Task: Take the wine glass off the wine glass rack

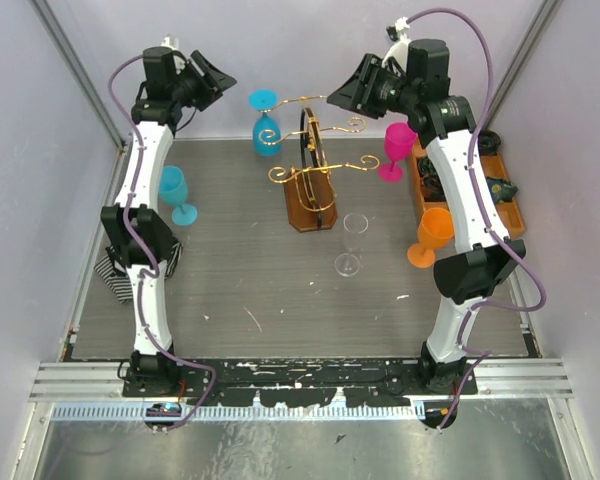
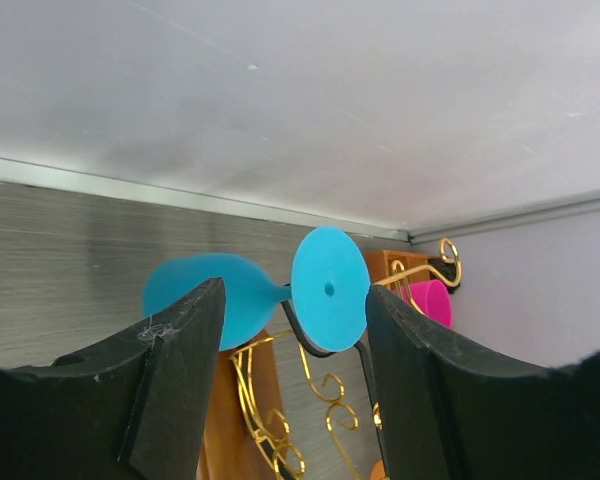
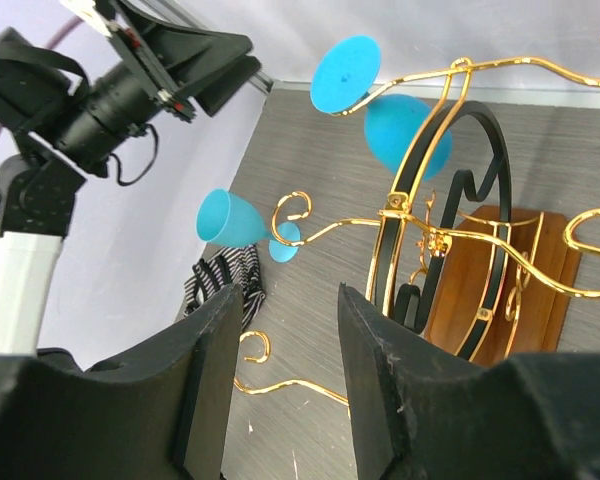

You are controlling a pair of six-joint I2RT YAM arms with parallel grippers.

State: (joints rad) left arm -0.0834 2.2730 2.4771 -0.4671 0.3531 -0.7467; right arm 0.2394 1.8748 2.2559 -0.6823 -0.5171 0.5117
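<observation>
— Checking progress: have we freed the glass [image 1: 266,128]?
— No. It hangs upside down on the rack [image 1: 315,170], its foot just ahead of our left pincer [image 2: 295,288], whose jaws gape wide on nothing. Grasp and lift-off remain, we judge.
— Room?
— The wall is close beyond and the rack's arms lie beneath. Our right pincer [image 3: 290,292], likewise open and empty, sits across the rack.

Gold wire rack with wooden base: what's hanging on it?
One cyan wine glass, upside down on the gold wire rack's rear-left arm. Its round foot covers the hook beneath it.
</observation>
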